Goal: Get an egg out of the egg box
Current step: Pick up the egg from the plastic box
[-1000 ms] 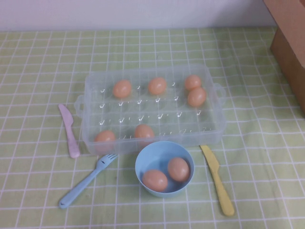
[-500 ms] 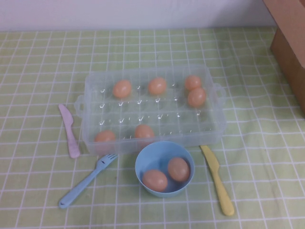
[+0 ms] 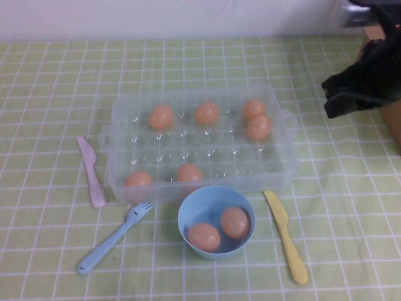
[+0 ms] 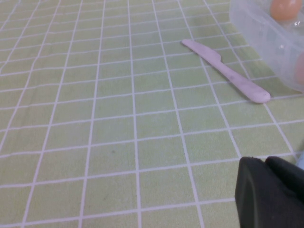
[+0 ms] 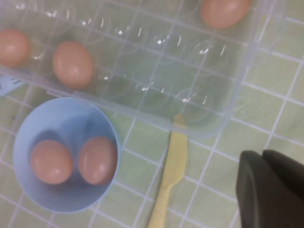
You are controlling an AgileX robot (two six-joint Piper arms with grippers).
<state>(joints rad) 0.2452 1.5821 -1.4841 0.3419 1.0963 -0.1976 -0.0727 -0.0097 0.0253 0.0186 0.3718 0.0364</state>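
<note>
The clear plastic egg box point(image 3: 276, 169) lies mid-table with several orange-tan eggs in its wells, among them an egg point(image 3: 258, 127) at its right end and an egg point(image 3: 189, 173) at its near side. My right gripper point(image 3: 335, 100) hangs shut and empty above the table, right of the box. In the right wrist view the right gripper point(image 5: 262, 154) is over the cloth beside the box's corner point(image 5: 228, 114). My left gripper point(image 4: 263, 160) is shut and empty, low over the cloth left of the box point(image 4: 266, 33).
A light-blue bowl point(image 3: 188, 216) holding two eggs stands in front of the box. A yellow knife point(image 3: 285, 235) lies to its right, a blue fork point(image 3: 113, 238) to its left, a pink knife point(image 3: 91, 170) left of the box. A brown cardboard box point(image 3: 391, 119) stands far right.
My right arm has come into the high view at the upper right, where only the brown box showed before. The eggs, box and bowl have not moved.
</note>
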